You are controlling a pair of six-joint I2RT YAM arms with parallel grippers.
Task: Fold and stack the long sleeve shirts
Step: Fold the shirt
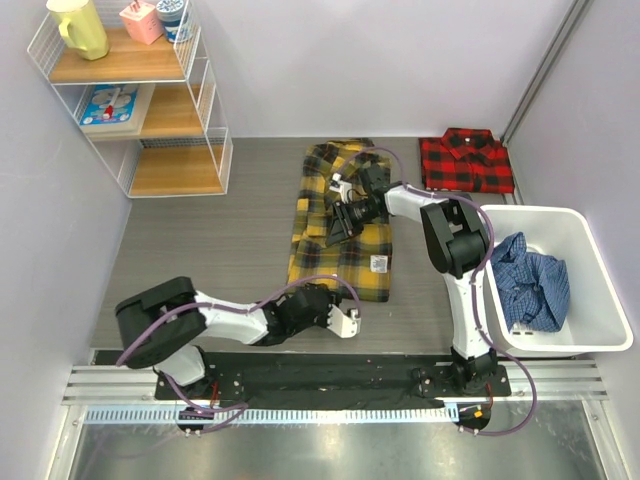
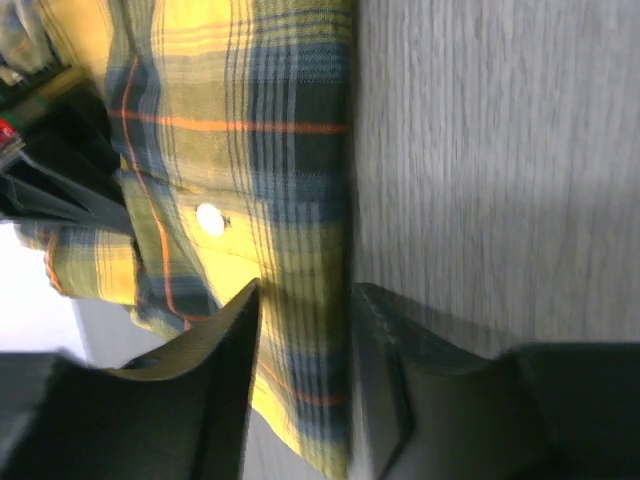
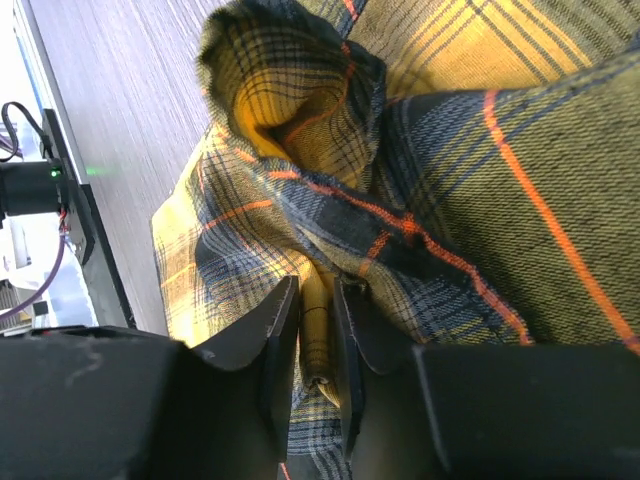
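Centrally on the desk (image 1: pixel 200 230), the yellow shirt (image 1: pixel 350 262) lies lengthwise. The right claw (image 3: pixel 316 300) pinches a bunched fold at its middle, likely to fold it over; the left claw (image 2: pixel 307 300) stands spread astride the near hem. The red-and-black shirt (image 1: pixel 466 162) sits folded far right.
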